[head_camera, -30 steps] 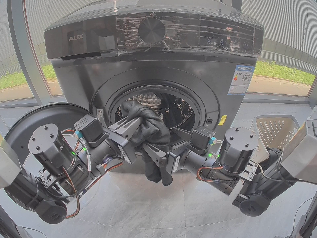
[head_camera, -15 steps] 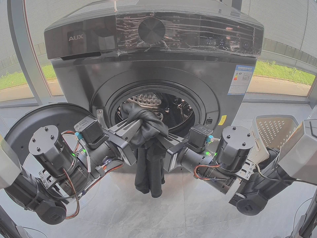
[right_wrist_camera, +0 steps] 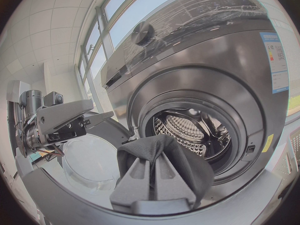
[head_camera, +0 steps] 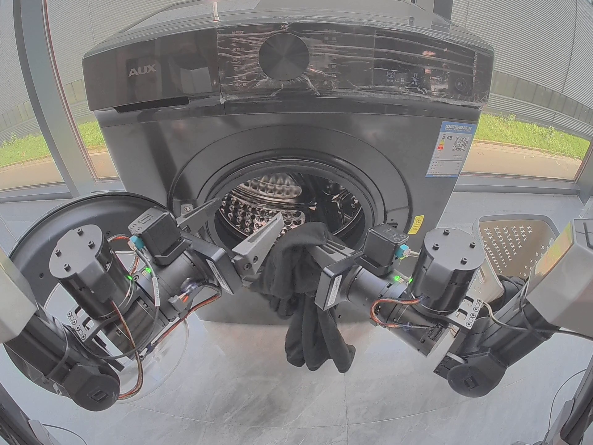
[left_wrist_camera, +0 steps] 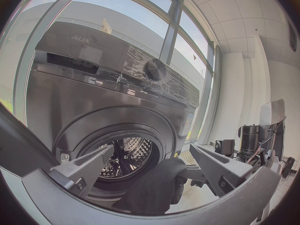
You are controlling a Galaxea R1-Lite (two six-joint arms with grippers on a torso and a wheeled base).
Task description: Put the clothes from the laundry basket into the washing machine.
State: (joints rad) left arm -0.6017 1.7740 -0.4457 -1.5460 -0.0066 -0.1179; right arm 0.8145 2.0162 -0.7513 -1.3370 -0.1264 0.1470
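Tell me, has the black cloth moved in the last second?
Yes. The cloth sank down and rightward against the washer's opening, now held by the right end effector alone.

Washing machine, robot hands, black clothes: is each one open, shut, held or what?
washing machine door, open, swung to the robot's left
left gripper, open, holding nothing
right gripper, shut on the black garment
black garment, hanging from the right gripper before the opening, not yet in the drum
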